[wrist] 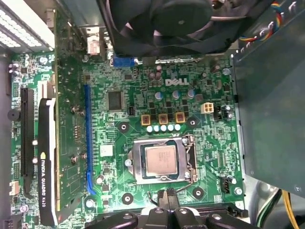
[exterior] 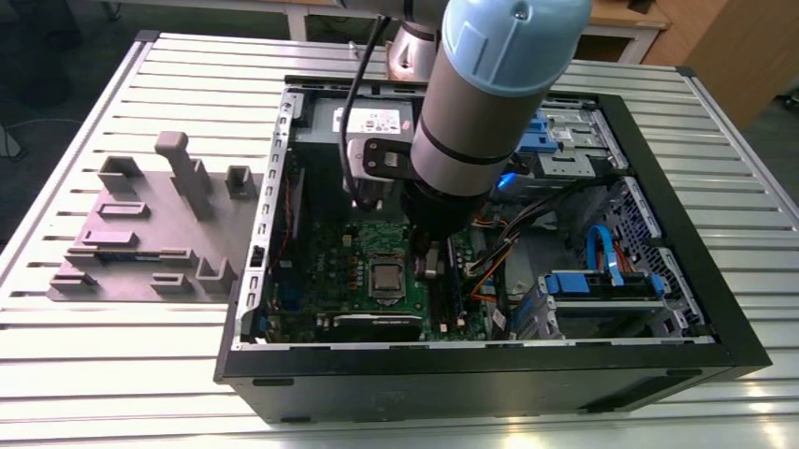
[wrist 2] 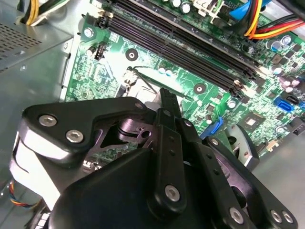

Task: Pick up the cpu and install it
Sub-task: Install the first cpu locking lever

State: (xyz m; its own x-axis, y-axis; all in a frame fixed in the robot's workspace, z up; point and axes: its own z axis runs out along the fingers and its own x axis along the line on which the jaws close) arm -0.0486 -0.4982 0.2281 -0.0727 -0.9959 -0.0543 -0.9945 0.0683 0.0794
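The cpu (wrist: 161, 161), a silver-grey square chip, lies flat in its metal-framed socket on the green motherboard (wrist: 119, 76); in the exterior view it shows as a grey square, the cpu (exterior: 384, 278), inside the open computer case (exterior: 500, 374). My gripper (wrist: 167, 195) hovers just beside the socket's edge, above the board and apart from the chip. Its black fingers (wrist 2: 167, 102) are pressed together with nothing between them. A thin wire socket lever (wrist 2: 143, 78) stands up near the fingertips. In the exterior view the arm (exterior: 481, 103) reaches down into the case and hides most of the gripper.
A graphics card (wrist: 47, 157) stands along one side of the board, and a black fan (wrist: 162, 24) sits beyond the socket. Memory slots (wrist 2: 190, 45) run beside the gripper. Blue drive brackets (exterior: 600, 281) and cables fill the exterior view's right. A grey parts fixture (exterior: 138, 234) lies outside the case.
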